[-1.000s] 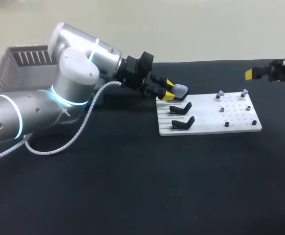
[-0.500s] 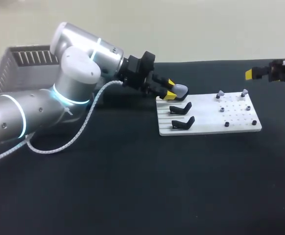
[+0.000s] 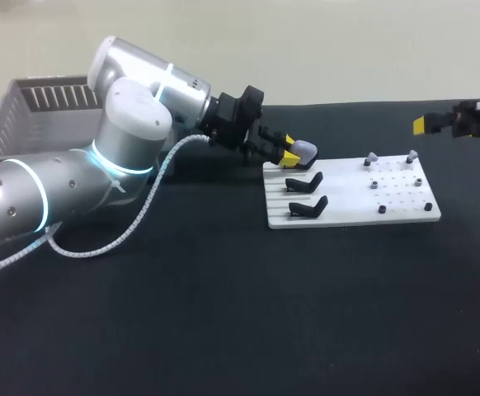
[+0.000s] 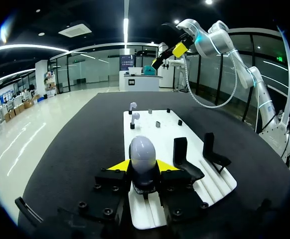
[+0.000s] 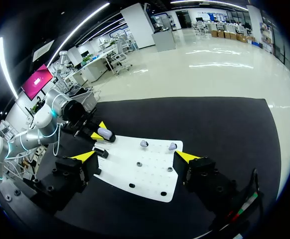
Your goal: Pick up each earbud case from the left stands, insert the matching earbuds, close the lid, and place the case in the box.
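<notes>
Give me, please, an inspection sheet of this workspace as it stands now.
Surface: black table, carrying a white board.
Job's things: earbud case at the board's far left corner; two black stands empty; two earbuds on pegs; box at the rear left.
Clutter: nothing seen.
End effectors: left end effector shut on the earbud case; right end effector open, holding nothing, above the board's right side.
Cables: coiled cable hangs along the left arm.
Surroundings: nothing seen.
</notes>
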You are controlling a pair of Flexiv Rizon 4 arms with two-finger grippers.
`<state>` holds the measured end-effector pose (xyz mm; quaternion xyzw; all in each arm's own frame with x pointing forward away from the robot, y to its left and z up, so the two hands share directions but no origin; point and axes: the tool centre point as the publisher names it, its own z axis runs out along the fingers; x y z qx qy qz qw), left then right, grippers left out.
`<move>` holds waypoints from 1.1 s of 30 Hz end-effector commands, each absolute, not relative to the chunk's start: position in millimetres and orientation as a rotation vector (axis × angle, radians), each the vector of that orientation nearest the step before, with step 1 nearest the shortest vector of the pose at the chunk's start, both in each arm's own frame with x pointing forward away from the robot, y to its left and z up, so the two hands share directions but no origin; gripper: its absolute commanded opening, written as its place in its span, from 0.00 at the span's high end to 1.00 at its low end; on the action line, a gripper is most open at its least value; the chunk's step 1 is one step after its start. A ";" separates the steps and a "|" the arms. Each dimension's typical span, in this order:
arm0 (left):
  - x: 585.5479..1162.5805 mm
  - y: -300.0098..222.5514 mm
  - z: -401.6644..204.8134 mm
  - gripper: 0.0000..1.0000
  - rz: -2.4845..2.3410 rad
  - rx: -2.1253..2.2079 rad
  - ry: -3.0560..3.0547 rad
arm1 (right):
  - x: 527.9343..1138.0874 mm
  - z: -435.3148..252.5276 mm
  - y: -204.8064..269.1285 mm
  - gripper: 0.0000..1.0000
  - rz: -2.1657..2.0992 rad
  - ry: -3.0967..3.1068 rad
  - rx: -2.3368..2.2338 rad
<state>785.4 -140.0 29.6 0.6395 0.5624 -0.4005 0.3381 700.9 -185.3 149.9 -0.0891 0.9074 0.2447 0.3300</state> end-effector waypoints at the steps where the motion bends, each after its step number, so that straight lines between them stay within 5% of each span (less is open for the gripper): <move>1: 784.2 -137.6 35.2 1.00 -1.041 1.662 1.449 | 700.4 150.0 -185.6 0.00 0.640 2.373 -0.234; 33: 704.3 -119.6 127.4 1.00 -1.261 1.335 1.200 | 700.4 150.0 -185.6 0.00 0.640 2.373 -0.234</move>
